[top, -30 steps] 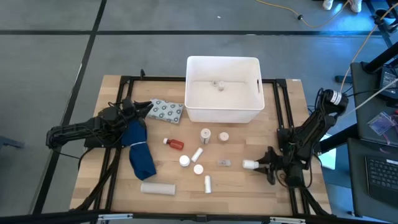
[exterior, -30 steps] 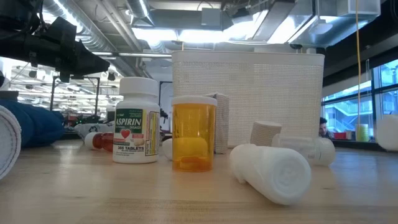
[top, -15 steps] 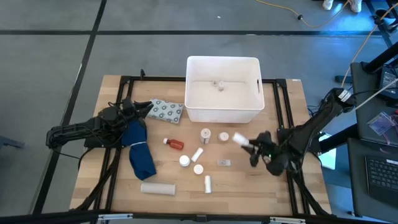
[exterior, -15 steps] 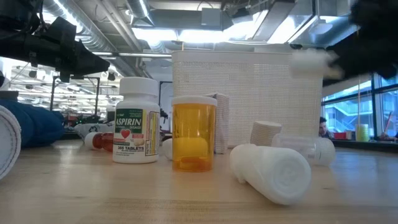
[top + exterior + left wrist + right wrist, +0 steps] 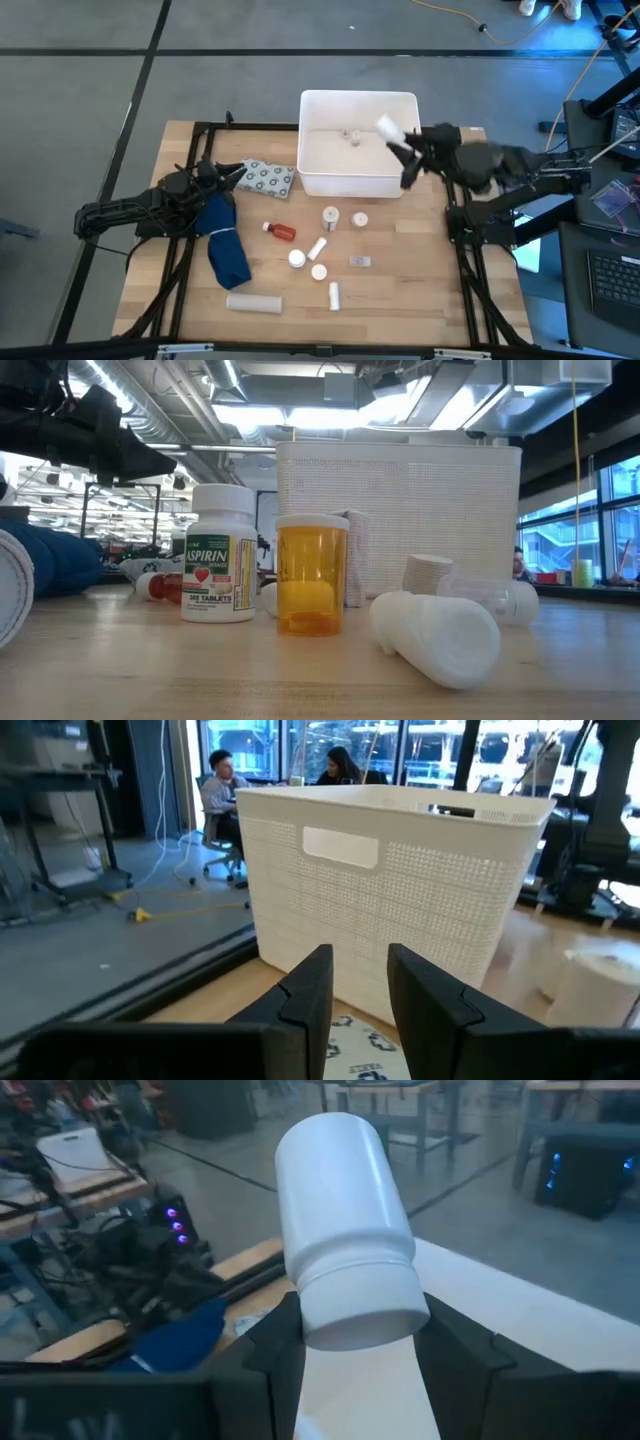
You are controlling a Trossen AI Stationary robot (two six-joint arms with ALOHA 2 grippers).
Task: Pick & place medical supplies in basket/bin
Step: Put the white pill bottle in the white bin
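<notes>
L gripper (image 5: 238, 172) waits at the table's left edge, fingers a narrow gap apart w/ nothing between, by the blister pack (image 5: 267, 178) and blue cloth (image 5: 224, 243). Loose supplies, incl. red bottle (image 5: 281, 232) and white tube (image 5: 254, 302), lie near of the bin (image 5: 359, 177). R gripper (image 5: 400, 152) hangs over the bin's right side, clamped on a white bottle (image 5: 345, 1230).

Right gripper (image 5: 398, 150) raised, jaws clamped; left gripper (image 5: 238, 172) parted, low.
</notes>
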